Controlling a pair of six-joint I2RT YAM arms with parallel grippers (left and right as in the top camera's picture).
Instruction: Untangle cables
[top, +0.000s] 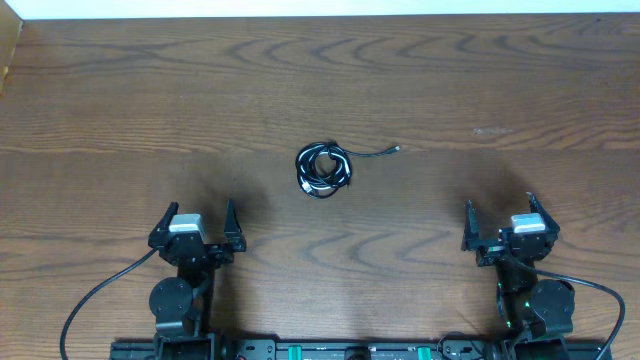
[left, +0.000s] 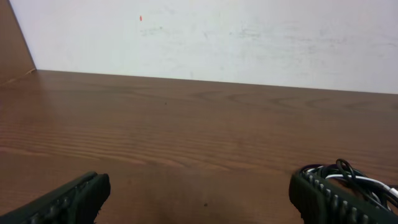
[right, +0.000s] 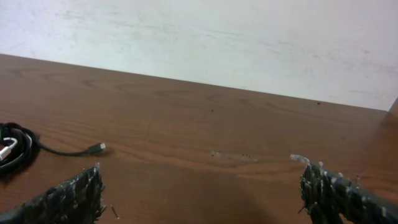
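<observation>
Black coil of cables, tail rightward — left gripper, right gripper agape, empty

Black and white cables coiled together mid-table, one plug end trailing right

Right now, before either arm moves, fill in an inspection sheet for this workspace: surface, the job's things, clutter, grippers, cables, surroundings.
Surface: brown wood-grain table, with a faint pale smear right of centre.
Job's things: one coiled cable bundle mid-table, black loops with a bit of white among them; one black tail runs right and ends in a small plug.
Clutter: nothing seen.
Grippers: left gripper and right gripper are both open, empty and apart from the bundle.
Cables: a thick black lead at the left arm's base, another lead at the right arm's.
Surroundings: white wall behind the table; wooden side panel on the left.
</observation>
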